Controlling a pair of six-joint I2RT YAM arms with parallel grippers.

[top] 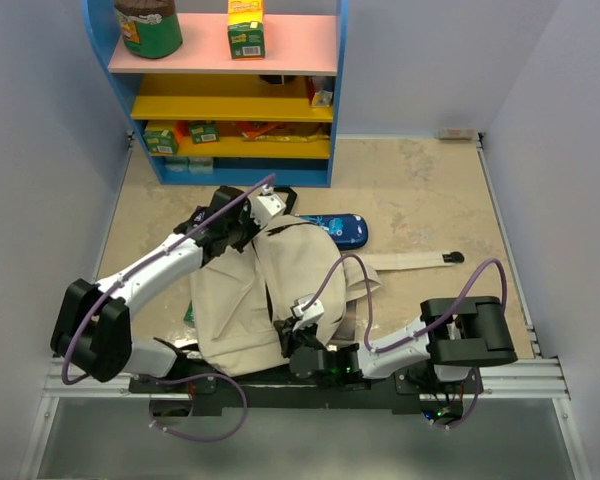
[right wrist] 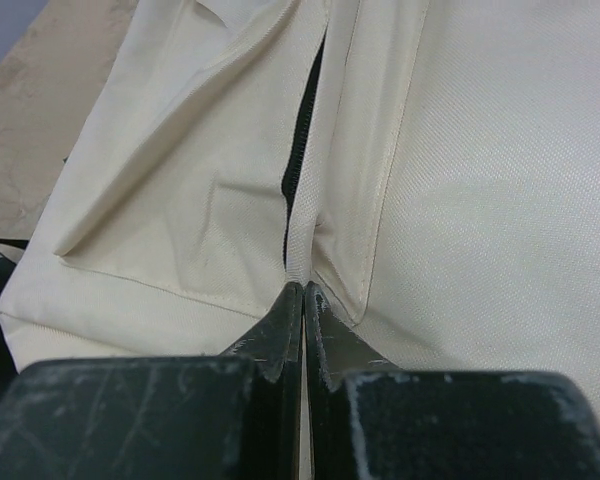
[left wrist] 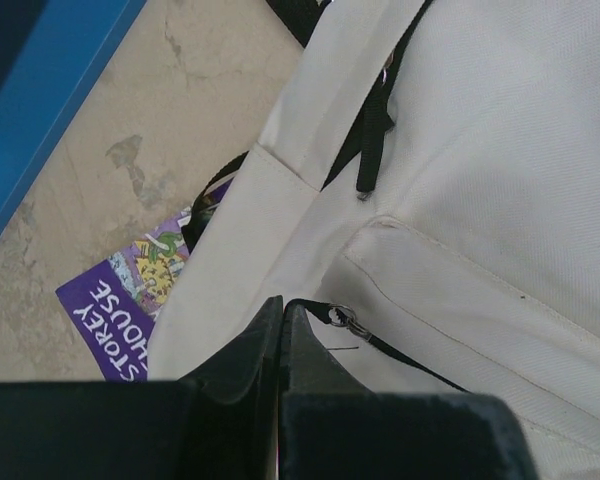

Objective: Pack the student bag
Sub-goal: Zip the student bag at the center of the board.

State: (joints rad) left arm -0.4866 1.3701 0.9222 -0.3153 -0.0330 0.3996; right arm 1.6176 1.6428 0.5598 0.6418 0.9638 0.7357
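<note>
At the near centre of the table, the student bag is shown lying flat between the two arms, with one webbing strap trailing to the right. The left gripper is set at the bag's far end, its jaws brought together just beside a metal zip pull; whether the pull's black cord is pinched cannot be told. The right gripper is placed at the bag's near edge, its jaws clamped on a ridge of cream fabric alongside the black zip line. The bag's interior is hidden. A purple book is seen partly tucked under the bag's edge, and a blue pencil case is seen touching its far side. In the shelf unit at the back, a dark tub and a yellow-green carton are held on the top shelf, with smaller boxes below.
</note>
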